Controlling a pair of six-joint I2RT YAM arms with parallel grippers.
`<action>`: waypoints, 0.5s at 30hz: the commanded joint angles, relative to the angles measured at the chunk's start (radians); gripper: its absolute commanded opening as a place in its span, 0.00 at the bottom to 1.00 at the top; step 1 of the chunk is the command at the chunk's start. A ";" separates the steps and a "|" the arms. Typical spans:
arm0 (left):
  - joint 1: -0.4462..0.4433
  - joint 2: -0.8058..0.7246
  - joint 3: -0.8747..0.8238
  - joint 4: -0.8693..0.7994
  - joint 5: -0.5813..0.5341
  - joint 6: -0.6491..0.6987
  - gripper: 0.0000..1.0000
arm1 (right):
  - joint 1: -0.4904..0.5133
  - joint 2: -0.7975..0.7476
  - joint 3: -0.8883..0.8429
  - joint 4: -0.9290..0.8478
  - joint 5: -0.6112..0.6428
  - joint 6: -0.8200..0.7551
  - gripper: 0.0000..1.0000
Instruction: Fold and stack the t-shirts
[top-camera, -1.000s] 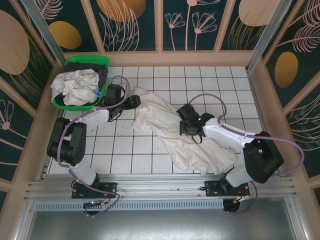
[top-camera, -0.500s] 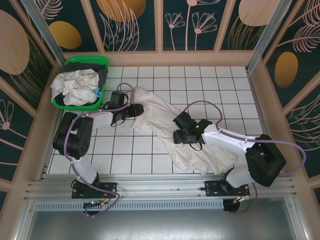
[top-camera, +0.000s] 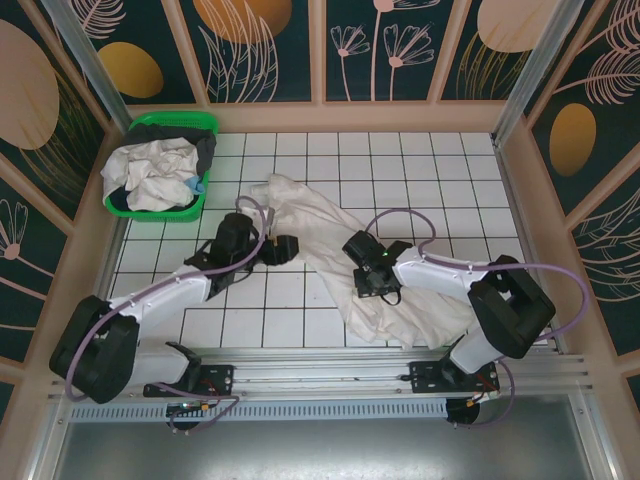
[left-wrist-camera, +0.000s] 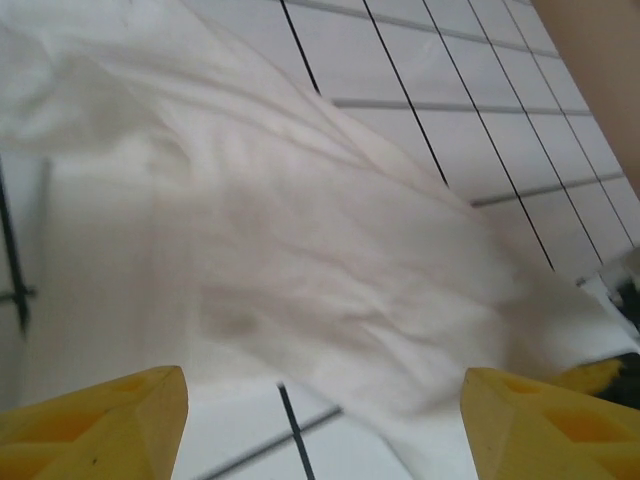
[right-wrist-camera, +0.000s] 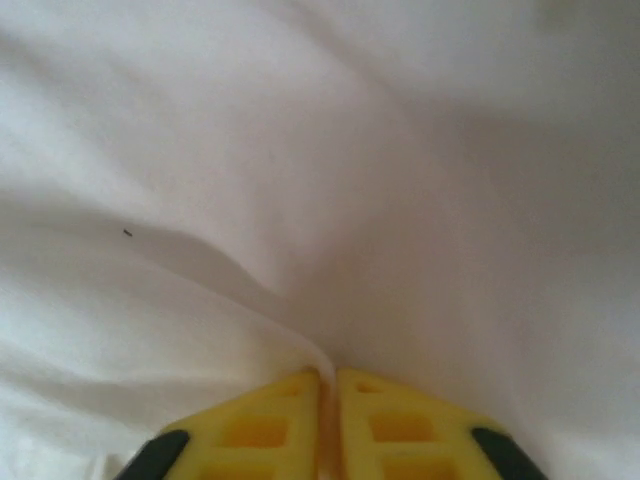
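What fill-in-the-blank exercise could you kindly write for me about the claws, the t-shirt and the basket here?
1. The left claw hovers over the t-shirt with its fingers ___ (open or shut).
2. The right claw is ___ (open or shut) on a fold of that t-shirt.
3. The basket in the far left corner is ___ in colour.
Missing words: open; shut; green.

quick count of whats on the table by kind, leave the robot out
t-shirt, spread on the tiles: 1
green basket: 1
heap of crumpled clothes in the basket: 1, pieces too tangled to count
total: 3
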 joint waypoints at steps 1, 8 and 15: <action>-0.111 -0.023 -0.026 0.008 -0.066 -0.083 0.75 | -0.010 0.004 0.067 -0.063 0.074 -0.031 0.00; -0.366 0.055 -0.020 0.120 -0.162 -0.205 0.74 | -0.091 -0.098 0.200 -0.056 0.102 -0.093 0.00; -0.466 0.342 0.144 0.188 -0.140 -0.201 0.78 | -0.245 -0.097 0.261 0.089 -0.023 -0.157 0.00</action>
